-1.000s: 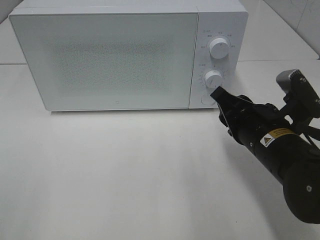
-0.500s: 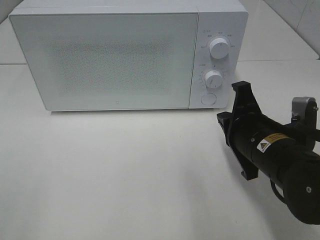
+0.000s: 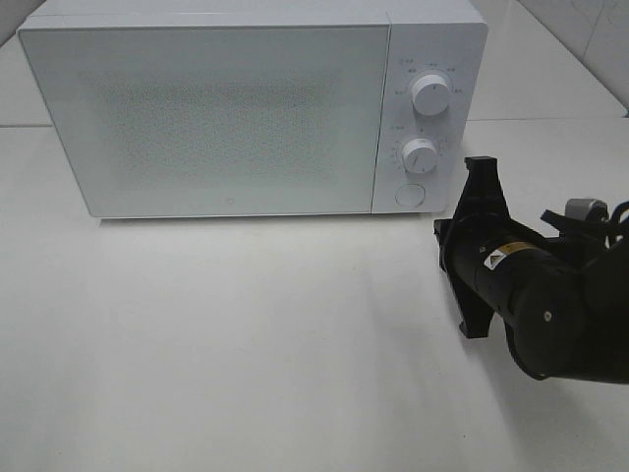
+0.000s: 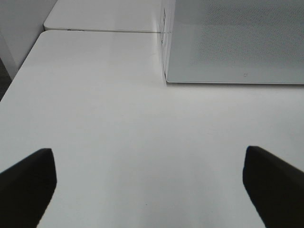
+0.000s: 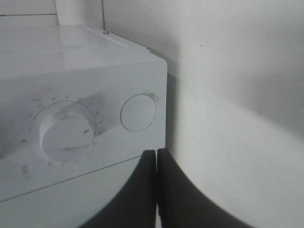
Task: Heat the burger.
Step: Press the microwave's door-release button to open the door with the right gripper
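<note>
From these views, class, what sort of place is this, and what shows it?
Probably a robot test bench staged as a kitchen counter: a white microwave, a plain white table, a black robot arm.

Black arm [image 3: 536,300], yellow warning label [image 3: 488,258]

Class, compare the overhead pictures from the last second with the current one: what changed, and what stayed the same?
The right tool drew back to the right, away from the round button of the microwave, and rolled about its wrist. Its jaws now stand shut on nothing. The microwave stayed put, door closed, both knobs as before.
</note>
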`<action>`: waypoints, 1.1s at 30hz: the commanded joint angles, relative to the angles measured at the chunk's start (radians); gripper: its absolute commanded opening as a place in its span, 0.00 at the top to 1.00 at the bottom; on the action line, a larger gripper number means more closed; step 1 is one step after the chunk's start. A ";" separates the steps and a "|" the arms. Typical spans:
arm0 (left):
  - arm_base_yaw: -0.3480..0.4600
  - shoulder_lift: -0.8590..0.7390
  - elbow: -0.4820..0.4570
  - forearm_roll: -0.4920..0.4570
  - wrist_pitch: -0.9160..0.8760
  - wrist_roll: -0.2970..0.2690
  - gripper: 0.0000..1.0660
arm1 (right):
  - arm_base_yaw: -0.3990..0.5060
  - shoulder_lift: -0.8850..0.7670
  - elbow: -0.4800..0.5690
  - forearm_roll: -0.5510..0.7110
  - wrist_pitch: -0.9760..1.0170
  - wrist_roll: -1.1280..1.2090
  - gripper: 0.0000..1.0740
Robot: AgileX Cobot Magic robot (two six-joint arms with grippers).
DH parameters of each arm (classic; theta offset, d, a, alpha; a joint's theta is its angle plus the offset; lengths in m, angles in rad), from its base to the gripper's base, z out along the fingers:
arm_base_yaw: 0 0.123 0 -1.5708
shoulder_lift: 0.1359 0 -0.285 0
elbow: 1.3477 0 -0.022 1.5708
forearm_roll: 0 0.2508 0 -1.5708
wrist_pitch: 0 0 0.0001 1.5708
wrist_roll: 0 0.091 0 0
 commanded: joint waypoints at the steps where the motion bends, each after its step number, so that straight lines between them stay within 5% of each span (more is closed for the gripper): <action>1: 0.001 -0.009 0.001 -0.004 -0.005 0.002 0.04 | -0.018 0.012 -0.021 -0.027 0.020 0.007 1.00; 16: 0.001 -0.009 0.001 -0.004 -0.005 0.002 0.04 | -0.125 0.172 -0.247 -0.106 0.072 0.017 1.00; 33: 0.001 -0.009 0.001 -0.004 -0.005 0.002 0.04 | -0.135 0.264 -0.362 -0.065 0.074 0.014 1.00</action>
